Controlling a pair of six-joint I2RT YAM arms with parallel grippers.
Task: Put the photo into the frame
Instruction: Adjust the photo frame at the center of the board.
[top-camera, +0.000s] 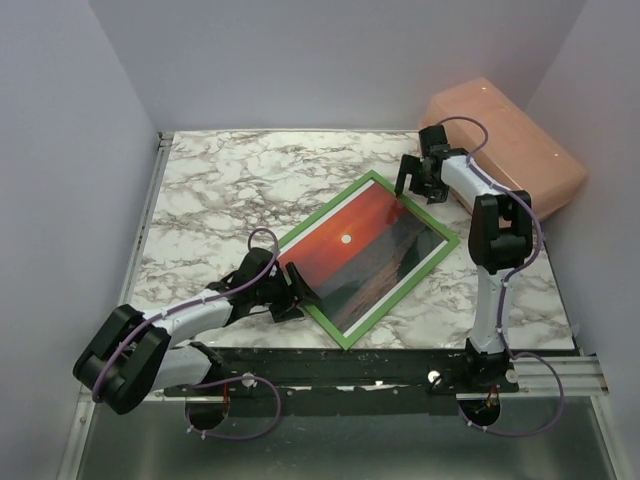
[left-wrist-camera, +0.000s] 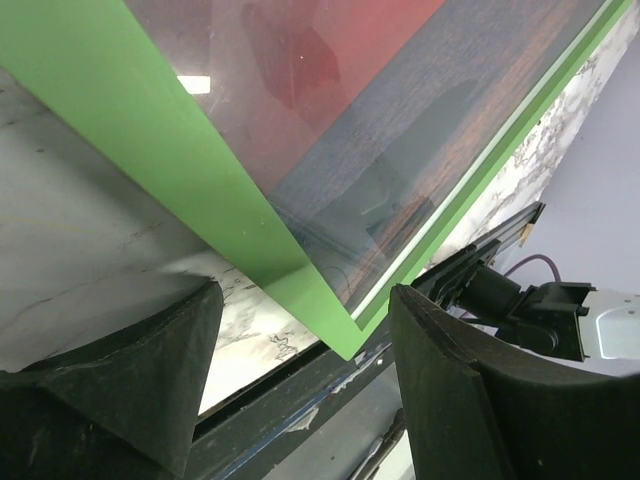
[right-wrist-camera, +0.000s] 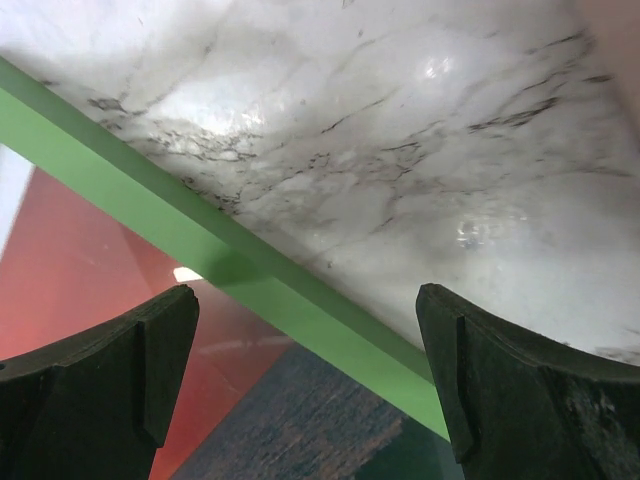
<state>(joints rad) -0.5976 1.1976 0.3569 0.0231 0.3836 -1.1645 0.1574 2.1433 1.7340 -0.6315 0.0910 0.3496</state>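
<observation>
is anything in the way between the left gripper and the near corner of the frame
Nothing visible. The frame points its green corner into the gap between the open fingers of the left gripper, with only bare marble table beside it.

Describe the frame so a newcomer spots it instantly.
Start at the marble-patterned table; near its middle the frame lies flat, turned diagonally. It has thin bright green rails around a red-orange sunset photo. Nothing else is green; the only other big item is a peach tub at the far right corner.
</observation>
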